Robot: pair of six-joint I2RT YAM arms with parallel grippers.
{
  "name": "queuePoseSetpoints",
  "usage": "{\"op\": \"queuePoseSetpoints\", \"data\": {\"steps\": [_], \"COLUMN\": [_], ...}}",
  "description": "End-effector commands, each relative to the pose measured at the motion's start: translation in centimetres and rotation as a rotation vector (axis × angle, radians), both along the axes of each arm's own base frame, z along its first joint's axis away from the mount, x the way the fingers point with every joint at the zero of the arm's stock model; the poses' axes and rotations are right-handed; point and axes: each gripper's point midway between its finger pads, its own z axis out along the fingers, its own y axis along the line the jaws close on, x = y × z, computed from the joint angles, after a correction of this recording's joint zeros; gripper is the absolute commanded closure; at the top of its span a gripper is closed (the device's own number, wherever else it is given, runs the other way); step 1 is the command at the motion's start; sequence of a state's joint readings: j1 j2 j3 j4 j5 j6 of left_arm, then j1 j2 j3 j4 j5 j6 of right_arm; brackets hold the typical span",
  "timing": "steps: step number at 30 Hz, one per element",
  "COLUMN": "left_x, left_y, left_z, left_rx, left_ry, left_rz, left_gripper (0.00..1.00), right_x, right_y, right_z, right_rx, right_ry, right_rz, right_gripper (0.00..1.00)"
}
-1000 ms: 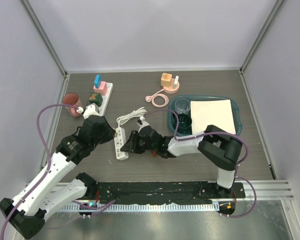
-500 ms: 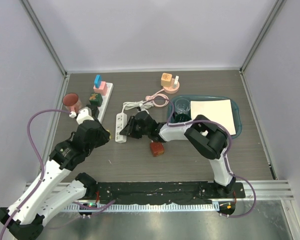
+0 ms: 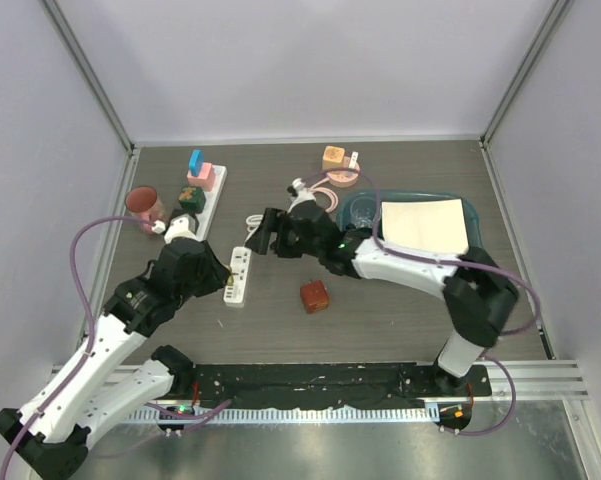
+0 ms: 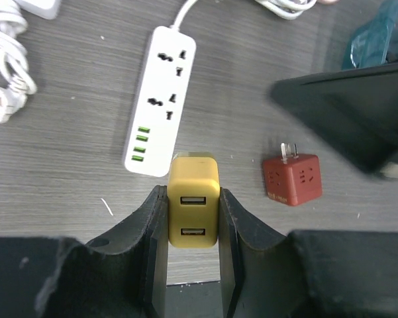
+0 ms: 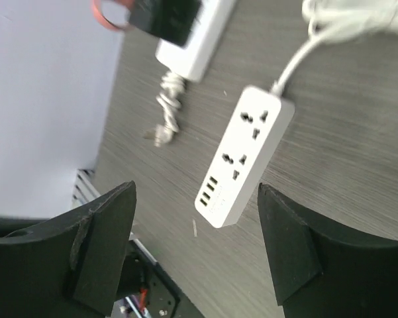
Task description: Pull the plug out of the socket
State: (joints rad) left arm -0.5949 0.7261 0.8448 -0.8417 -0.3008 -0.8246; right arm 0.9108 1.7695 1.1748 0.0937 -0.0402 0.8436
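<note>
From above, the left pincer (image 3: 218,272) sits at the near end of the white socket strip (image 3: 239,276). The right pincer (image 3: 268,232) hangs by its cord end, not on it. Nothing pins the strip to the table (image 3: 400,330), so I reckon a brush from either arm could shove it.

From the left wrist, that pincer is clamped on the yellow plug (image 4: 193,211), clear of the strip, whose sockets show empty. If the grip slackens, the plug could drop beside the red cube adapter (image 4: 291,179).

From the right wrist, the pincer (image 5: 195,242) gapes wide and empty above the strip. Coming down, it might snag the cord (image 5: 357,18).
</note>
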Motion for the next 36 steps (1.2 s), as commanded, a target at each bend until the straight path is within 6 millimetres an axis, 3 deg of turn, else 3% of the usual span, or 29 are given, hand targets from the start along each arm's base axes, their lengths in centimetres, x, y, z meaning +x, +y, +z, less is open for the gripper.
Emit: {"op": "queuePoseSetpoints", "data": {"steps": [1, 2, 3, 4, 5, 6, 8, 9, 12, 16, 17, 24, 26, 30, 31, 34, 36], "left_x": [0.6, 0.7, 0.5, 0.5, 0.6, 0.5, 0.6, 0.5, 0.8, 1.5, 1.8, 1.1, 1.2, 1.9, 2.0, 3.5, 4.6], "left_y": [-3.0, -3.7, -5.0, -5.6, -6.1, -7.0, -8.0, -9.0, -11.3, -12.7, -13.0, -15.2, -15.3, -15.2, -15.0, -13.6, -12.7], "left_z": [-0.2, -1.1, -1.8, -2.5, -3.8, -4.3, -5.4, -6.2, -7.5, -9.1, -9.4, -11.9, -12.4, -11.1, -10.6, -8.1, -5.9], "left_rx": [-0.062, -0.067, -0.096, -0.105, -0.089, -0.081, -0.056, -0.043, -0.045, -0.050, -0.053, -0.083, -0.074, -0.054, -0.044, 0.022, 0.073], "left_ry": [0.019, 0.054, 0.084, 0.110, 0.156, 0.158, 0.183, 0.203, 0.230, 0.258, 0.259, 0.345, 0.359, 0.327, 0.312, 0.229, 0.169], "left_rz": [-0.118, -0.139, -0.187, -0.198, -0.206, -0.227, -0.240, -0.268, -0.314, -0.332, -0.330, -0.382, -0.383, -0.381, -0.381, -0.335, -0.303], "left_gripper": [1.00, 1.00, 1.00, 1.00, 1.00, 1.00, 1.00, 1.00, 0.99, 0.92, 0.86, 0.75, 0.67, 0.39, 0.28, 0.03, 0.00], "right_x": [0.9, 0.9, 0.8, 0.2, 0.0, -0.5, -0.9, -1.2, -1.9, -2.3, -2.3, -2.3, -2.4, -2.5, -2.6, -2.7, -2.7], "right_y": [-5.9, -7.5, -8.6, -10.2, -11.7, -12.9, -14.4, -15.4, -17.0, -18.1, -18.1, -18.8, -18.9, -18.9, -18.9, -18.8, -18.9], "right_z": [4.2, 6.2, 6.6, 5.5, 7.2, 6.5, 7.2, 8.6, 9.1, 8.9, 9.0, 8.9, 9.1, 9.4, 9.3, 9.1, 9.1], "right_rx": [-0.042, -0.026, -0.032, -0.073, -0.060, -0.082, -0.076, -0.049, -0.032, -0.040, -0.039, -0.057, -0.053, -0.046, -0.049, -0.057, -0.063], "right_ry": [-0.122, -0.171, -0.191, -0.184, -0.227, -0.227, -0.247, -0.275, -0.300, -0.303, -0.304, -0.316, -0.319, -0.322, -0.321, -0.318, -0.317], "right_rz": [-0.142, -0.189, -0.219, -0.237, -0.277, -0.296, -0.326, -0.352, -0.385, -0.400, -0.402, -0.419, -0.420, -0.409, -0.405, -0.397, -0.393], "right_gripper": [0.21, 0.21, 0.21, 0.21, 0.21, 0.21, 0.21, 0.21, 0.20, 0.21, 0.21, 0.21, 0.21, 0.20, 0.21, 0.20, 0.20]}}
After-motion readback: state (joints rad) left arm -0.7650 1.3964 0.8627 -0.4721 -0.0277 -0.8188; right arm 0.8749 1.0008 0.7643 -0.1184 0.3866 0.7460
